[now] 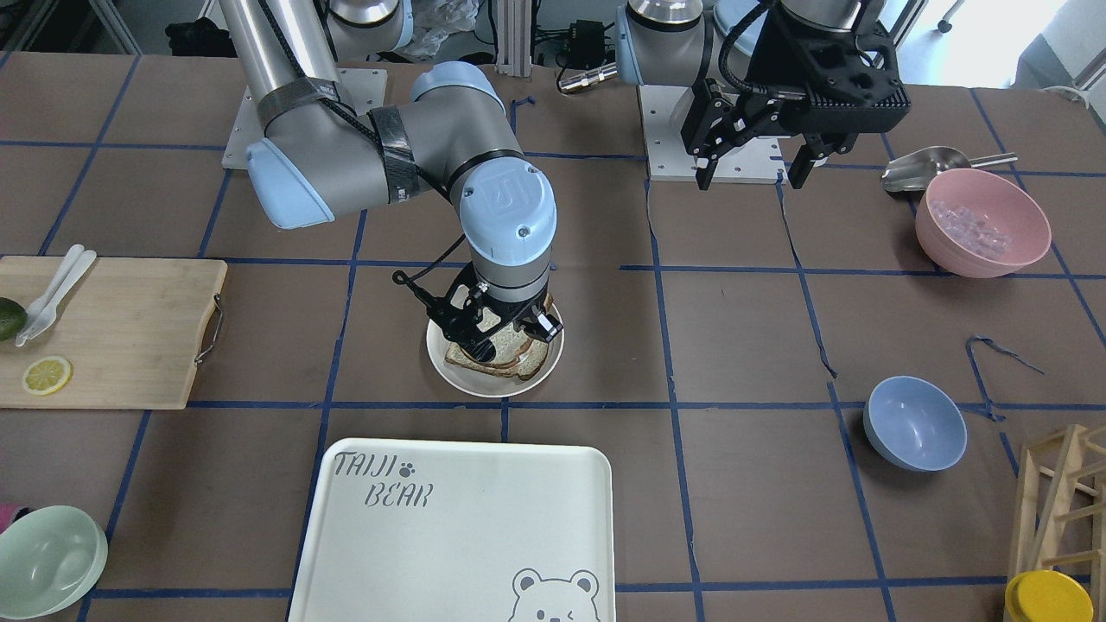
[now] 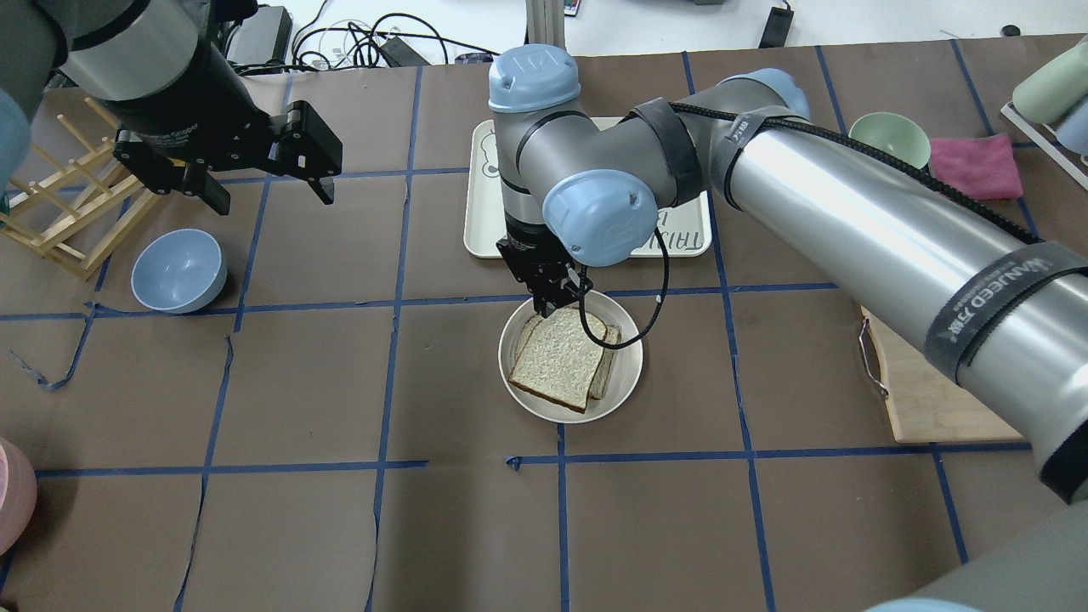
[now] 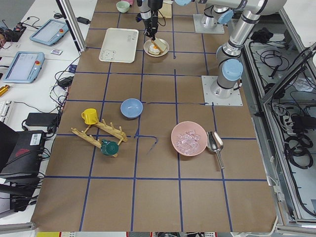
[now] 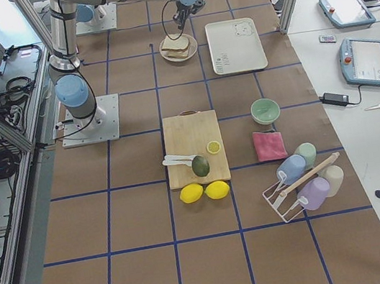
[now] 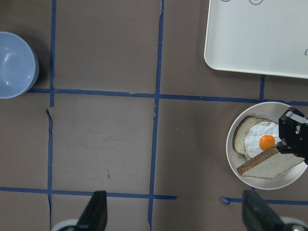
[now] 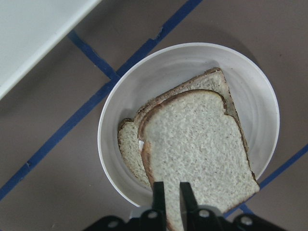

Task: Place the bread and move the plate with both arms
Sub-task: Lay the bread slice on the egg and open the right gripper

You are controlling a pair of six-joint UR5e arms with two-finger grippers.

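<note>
Front view: my right tool (image 1: 499,335) is hovering above the plate (image 1: 458,382) and the bread (image 1: 510,352). My left tool (image 1: 752,177) is hanging wide open and empty, well apart.
Overhead: the bread is lying in the plate, which is sitting on the near side of the tray (image 2: 480,242).
Left wrist: the bread is leaning tilted over an egg-topped slice (image 5: 260,142).
Right wrist: my right tool is above the bread, fingers (image 6: 160,197) nearly together.

I work at a broad table covered in brown paper (image 2: 340,527), gridded with blue tape lines (image 2: 561,527), flanked by white side benches (image 3: 44,19) carrying blue-framed tablets (image 3: 22,66), silver aluminium posts (image 3: 71,27) and tangled black cables (image 3: 296,143).
</note>
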